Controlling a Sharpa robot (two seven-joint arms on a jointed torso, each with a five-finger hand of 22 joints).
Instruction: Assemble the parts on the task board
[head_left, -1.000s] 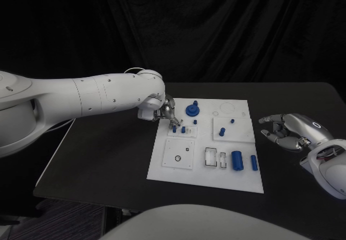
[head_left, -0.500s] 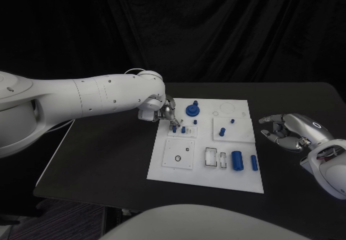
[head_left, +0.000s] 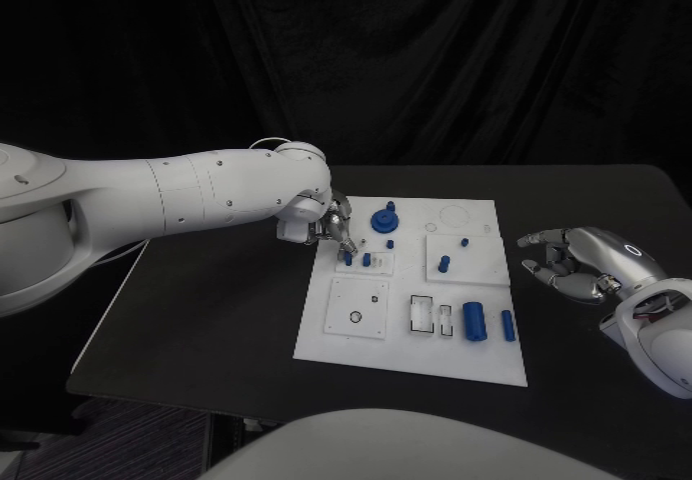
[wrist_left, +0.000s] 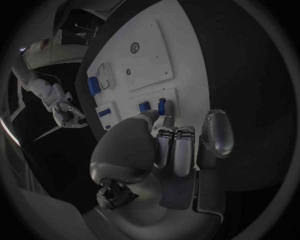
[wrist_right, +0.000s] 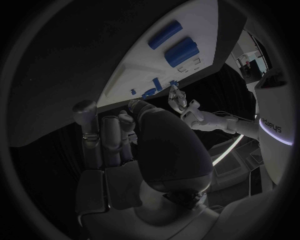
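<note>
Task board (head_left: 418, 345) lying flat at centre of black table (head_left: 216, 320), long axis running 12 to 6 o'clock. No readable writing or brand marks on board or parts.

Left hand (head_left: 329, 222) positioned over board's 10 o'clock corner, fingertips (wrist_left: 167, 120) pinching small blue peg (head_left: 348, 258) standing upright in a small oblong block. Second blue peg (head_left: 366, 260) upright just beside it, at 3 o'clock. Blue knob (head_left: 385, 220) near 12 o'clock edge.

Large blue cylinder (head_left: 475, 321) and slimmer blue cylinder (head_left: 508, 325) lying side by side at 4 o'clock on board.

Right hand (head_left: 577, 264) off the board at 3 o'clock, well apart from all parts, holding nothing, fingers loosely curled and spaced.
</note>
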